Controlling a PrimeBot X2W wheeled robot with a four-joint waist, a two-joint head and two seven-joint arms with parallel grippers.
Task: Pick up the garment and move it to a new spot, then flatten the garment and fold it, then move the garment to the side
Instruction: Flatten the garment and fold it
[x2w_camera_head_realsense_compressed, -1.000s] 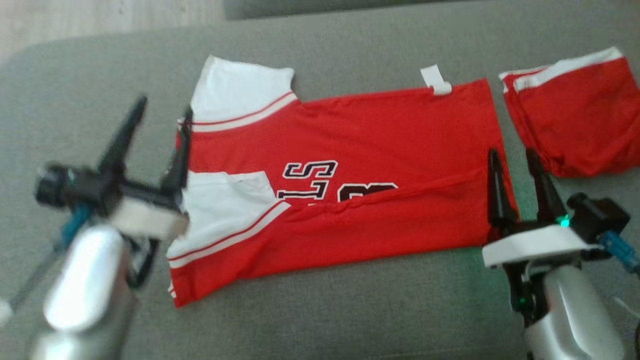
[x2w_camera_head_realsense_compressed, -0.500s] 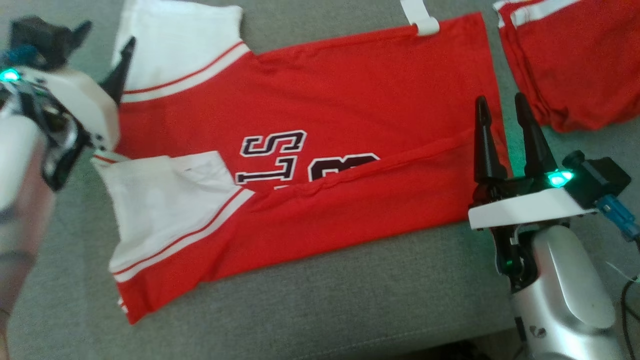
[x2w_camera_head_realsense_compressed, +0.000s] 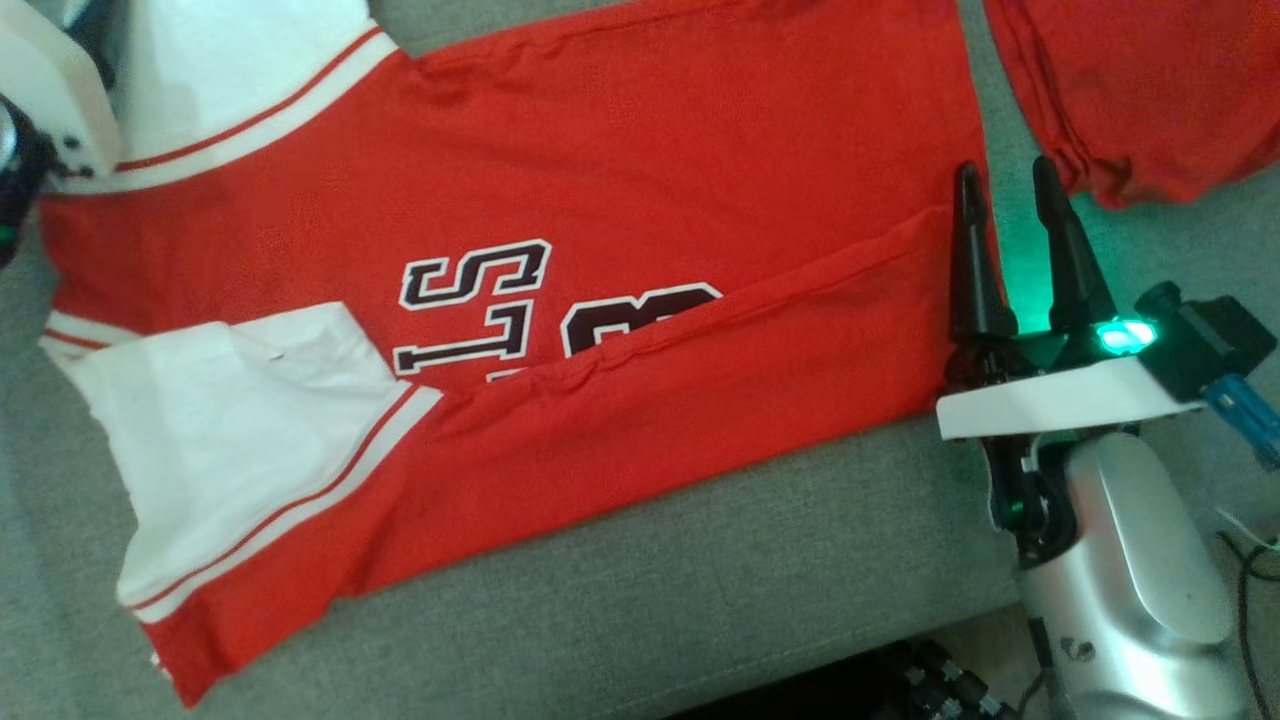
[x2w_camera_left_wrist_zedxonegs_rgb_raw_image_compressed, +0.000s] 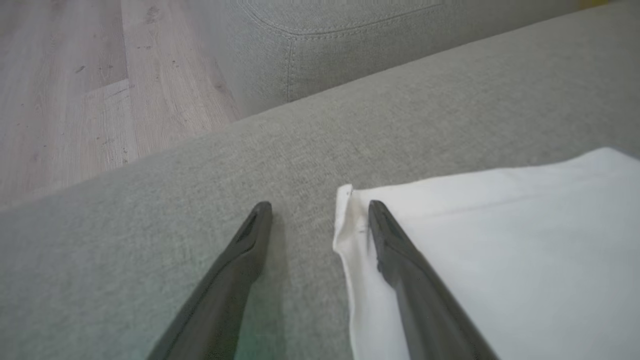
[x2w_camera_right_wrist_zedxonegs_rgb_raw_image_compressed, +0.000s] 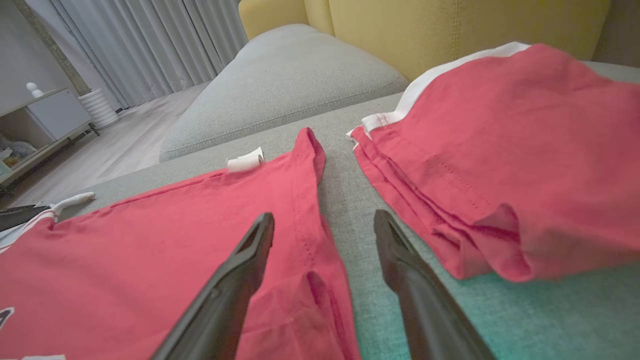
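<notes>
The garment (x2w_camera_head_realsense_compressed: 650, 150) is a red jersey with white sleeves and dark lettering, spread flat on the grey sofa seat (x2w_camera_head_realsense_compressed: 700, 590). Its lower long edge is folded up over the lettering. My right gripper (x2w_camera_head_realsense_compressed: 1003, 170) stands open at the hem end. In the right wrist view, one finger of the right gripper (x2w_camera_right_wrist_zedxonegs_rgb_raw_image_compressed: 323, 216) is over the red cloth (x2w_camera_right_wrist_zedxonegs_rgb_raw_image_compressed: 150, 250) and the other over bare cushion. My left gripper (x2w_camera_left_wrist_zedxonegs_rgb_raw_image_compressed: 318, 206) is open at the far white sleeve (x2w_camera_left_wrist_zedxonegs_rgb_raw_image_compressed: 500, 250). One of its fingers lies over the sleeve's corner and the other over the cushion.
A second red garment with white trim (x2w_camera_head_realsense_compressed: 1130, 90) lies just right of the hem, close to my right fingers. The sofa's front edge runs along the bottom of the head view, with cables (x2w_camera_head_realsense_compressed: 950, 685) below. Wood floor (x2w_camera_left_wrist_zedxonegs_rgb_raw_image_compressed: 60, 75) lies beyond the left end, and a yellow cushion (x2w_camera_right_wrist_zedxonegs_rgb_raw_image_compressed: 450, 30) stands behind.
The head camera has tipped down and the whole picture has slid up. My left gripper has swung to the far sleeve's corner. The right gripper has stayed at the hem.
</notes>
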